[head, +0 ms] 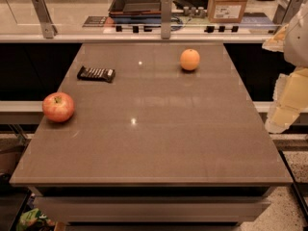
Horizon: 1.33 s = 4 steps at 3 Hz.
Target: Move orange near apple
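The orange is a small, bright orange fruit on the far right part of the brown table. The apple is red with yellowish patches and a stem on top, near the table's left edge. The two fruits are far apart. My gripper hangs at the right edge of the view, beyond the table's right side, well away from both fruits and holding nothing that I can see.
A dark snack bar in a wrapper lies at the back left of the table. Behind the table runs a glass rail with metal posts; a cardboard box and a dark tray stand beyond it.
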Motion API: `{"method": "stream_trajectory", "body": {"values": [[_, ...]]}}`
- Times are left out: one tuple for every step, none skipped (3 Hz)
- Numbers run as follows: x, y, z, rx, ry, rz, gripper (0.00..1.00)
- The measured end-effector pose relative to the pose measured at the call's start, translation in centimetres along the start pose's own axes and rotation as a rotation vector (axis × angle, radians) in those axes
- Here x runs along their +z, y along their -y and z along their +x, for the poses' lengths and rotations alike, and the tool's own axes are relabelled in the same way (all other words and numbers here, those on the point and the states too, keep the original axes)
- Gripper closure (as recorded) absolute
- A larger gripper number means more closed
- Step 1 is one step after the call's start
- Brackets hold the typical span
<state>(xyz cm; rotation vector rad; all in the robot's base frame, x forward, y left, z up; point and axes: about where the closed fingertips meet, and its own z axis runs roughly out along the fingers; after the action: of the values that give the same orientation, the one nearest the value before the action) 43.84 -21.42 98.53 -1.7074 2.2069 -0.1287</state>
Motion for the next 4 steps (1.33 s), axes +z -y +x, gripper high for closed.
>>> {"method": "stream_trajectory", "body": {"values": [[0.0, 0.0, 0.0, 0.0, 0.0, 0.0, 0.0], [0.0, 0.7, 0.0, 0.015, 0.006, 0.021, 0.0], [0.9, 3.1, 0.4, 0.081, 0.057, 0.063, 0.0], [2.9, 6.2, 1.4, 0.216, 0.161, 0.123, 0.0]]}}
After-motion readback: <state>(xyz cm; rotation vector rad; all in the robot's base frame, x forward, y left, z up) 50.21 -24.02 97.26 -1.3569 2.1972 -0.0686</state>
